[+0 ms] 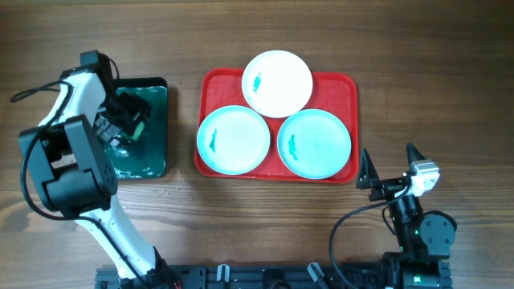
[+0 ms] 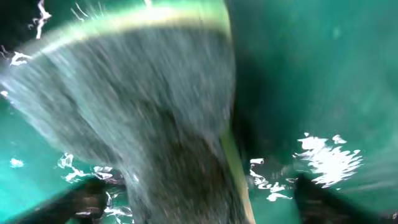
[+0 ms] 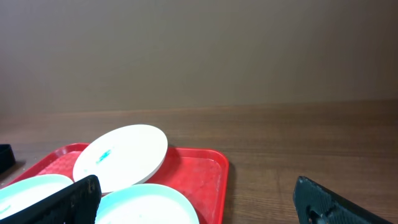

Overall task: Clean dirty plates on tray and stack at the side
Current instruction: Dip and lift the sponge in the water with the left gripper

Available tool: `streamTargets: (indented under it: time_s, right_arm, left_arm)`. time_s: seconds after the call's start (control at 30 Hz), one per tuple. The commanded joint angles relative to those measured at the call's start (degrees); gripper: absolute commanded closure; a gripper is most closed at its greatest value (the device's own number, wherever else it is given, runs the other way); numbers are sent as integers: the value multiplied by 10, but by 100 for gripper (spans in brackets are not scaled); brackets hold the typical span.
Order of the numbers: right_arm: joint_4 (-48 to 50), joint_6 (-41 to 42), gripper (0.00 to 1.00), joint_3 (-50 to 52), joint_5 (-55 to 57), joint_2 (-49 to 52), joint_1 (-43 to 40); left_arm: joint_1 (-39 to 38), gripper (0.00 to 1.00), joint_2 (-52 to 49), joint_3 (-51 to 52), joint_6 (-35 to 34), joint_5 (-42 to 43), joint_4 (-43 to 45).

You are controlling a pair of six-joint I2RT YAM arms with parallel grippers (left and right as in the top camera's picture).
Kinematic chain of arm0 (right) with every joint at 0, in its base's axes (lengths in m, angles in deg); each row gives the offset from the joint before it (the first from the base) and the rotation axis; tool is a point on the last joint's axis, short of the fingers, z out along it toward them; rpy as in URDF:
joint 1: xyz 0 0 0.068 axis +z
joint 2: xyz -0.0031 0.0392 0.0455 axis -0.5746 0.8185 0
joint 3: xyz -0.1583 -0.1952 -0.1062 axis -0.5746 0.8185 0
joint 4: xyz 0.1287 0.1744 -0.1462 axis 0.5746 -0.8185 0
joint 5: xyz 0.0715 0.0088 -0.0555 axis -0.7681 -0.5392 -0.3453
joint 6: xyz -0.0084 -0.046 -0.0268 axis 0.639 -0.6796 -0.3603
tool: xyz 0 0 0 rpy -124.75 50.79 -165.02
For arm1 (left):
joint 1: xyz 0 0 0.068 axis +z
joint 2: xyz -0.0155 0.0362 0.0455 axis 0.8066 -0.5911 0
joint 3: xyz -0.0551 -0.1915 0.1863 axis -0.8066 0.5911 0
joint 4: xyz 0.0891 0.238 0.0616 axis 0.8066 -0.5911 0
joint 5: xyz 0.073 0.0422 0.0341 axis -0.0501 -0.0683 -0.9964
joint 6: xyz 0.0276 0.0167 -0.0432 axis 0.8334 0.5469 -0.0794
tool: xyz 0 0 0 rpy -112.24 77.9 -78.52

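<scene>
The red tray [image 1: 213, 88] holds three plates, each with a small teal smear: a white plate [image 1: 277, 83] at the back, overlapping two aqua plates, one at the left [image 1: 233, 140] and one at the right [image 1: 314, 143]. My left gripper [image 1: 128, 116] is down in the dark green tray, open around a green sponge [image 2: 168, 112], which fills the blurred left wrist view. My right gripper [image 1: 388, 156] is open and empty beside the red tray's front right corner. In the right wrist view, the white plate [image 3: 121, 155] and the red tray [image 3: 205, 168] lie ahead of it.
The dark green tray [image 1: 152, 148] with wet patches lies left of the red tray. Bare wooden table [image 1: 434, 96] lies right of the red tray and along the front. The arm bases stand at the front edge.
</scene>
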Motion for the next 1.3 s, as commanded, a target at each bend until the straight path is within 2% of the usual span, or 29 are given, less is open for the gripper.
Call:
streamTargets:
  time_s: [0.0, 0.07, 0.17, 0.23, 0.27, 0.3, 0.33, 0.37, 0.43, 0.53, 0.57, 0.63, 0.9, 1.1, 1.27]
  right_arm:
    - [2, 4, 0, 1, 2, -2, -3]
    - [2, 4, 0, 1, 2, -2, -3]
    - [2, 4, 0, 1, 2, -2, -3]
    - [2, 4, 0, 1, 2, -2, -3]
    - [2, 4, 0, 1, 2, -2, -3]
    - [2, 4, 0, 1, 2, -2, -3]
    - [2, 4, 0, 1, 2, -2, -3]
    - [2, 4, 0, 1, 2, -2, -3]
    - [2, 4, 0, 1, 2, -2, -3]
    - [2, 3, 0, 1, 2, -2, -3]
    - [2, 3, 0, 1, 2, -2, -3]
    - [2, 4, 0, 1, 2, -2, -3]
    - [2, 3, 0, 1, 2, -2, -3]
    - [2, 4, 0, 1, 2, -2, -3]
    - [2, 4, 0, 1, 2, -2, -3]
  left_arm:
    - [1, 0, -18, 10, -18, -64, 28]
    - [1, 0, -18, 10, -49, -89, 36]
    - [0, 0, -18, 10, -49, -82, 41]
    - [0, 6, -19, 10, -49, -69, 33]
    - [0, 13, -19, 10, -49, -61, 32]
    - [0, 26, -19, 11, -49, -50, 31]
    - [0, 33, -19, 11, -49, -42, 31]
    - [0, 46, -19, 11, -49, -34, 31]
    - [0, 62, -18, 11, -49, -35, 32]
    - [0, 75, -18, 10, -49, -35, 32]
    - [0, 86, -17, 9, -49, -35, 29]
    - [1, 96, -9, -3, -49, -37, 13]
    - [1, 96, 90, -79, -41, -41, -73]
    - [-9, 96, 199, -79, -41, -39, -76]
    - [-27, 96, 182, -38, -43, -41, -14]
